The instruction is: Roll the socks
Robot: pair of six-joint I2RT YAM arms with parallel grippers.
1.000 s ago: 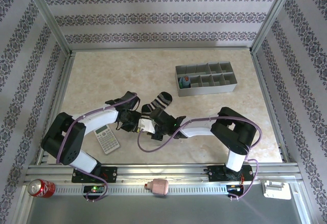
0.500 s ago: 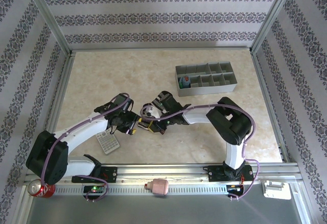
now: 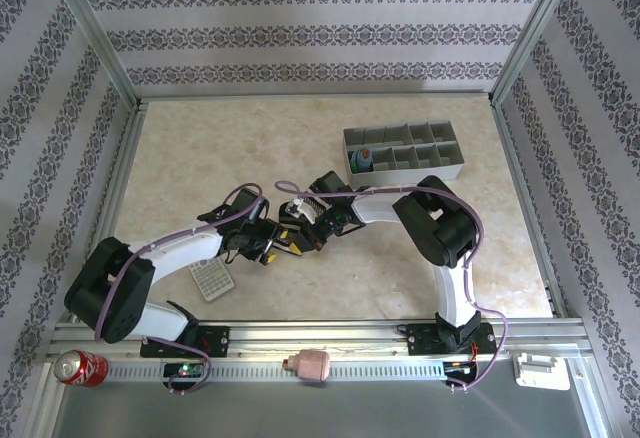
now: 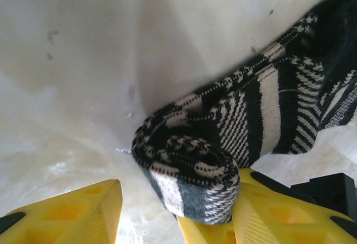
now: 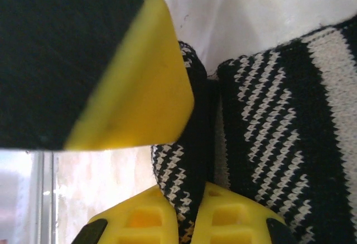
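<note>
Overhead, the left pincer and right pincer meet mid-surface, on the near side of the grey tray, whose near-left compartment holds the blue-grey sock; from the left wrist, the black-and-white striped sock lies on the surface, its long axis running from the rolled end at lower centre to upper right, the roll touching one finger of the open left pincer; from the right wrist, the right pincer is clamped on a fold of that sock.
</note>
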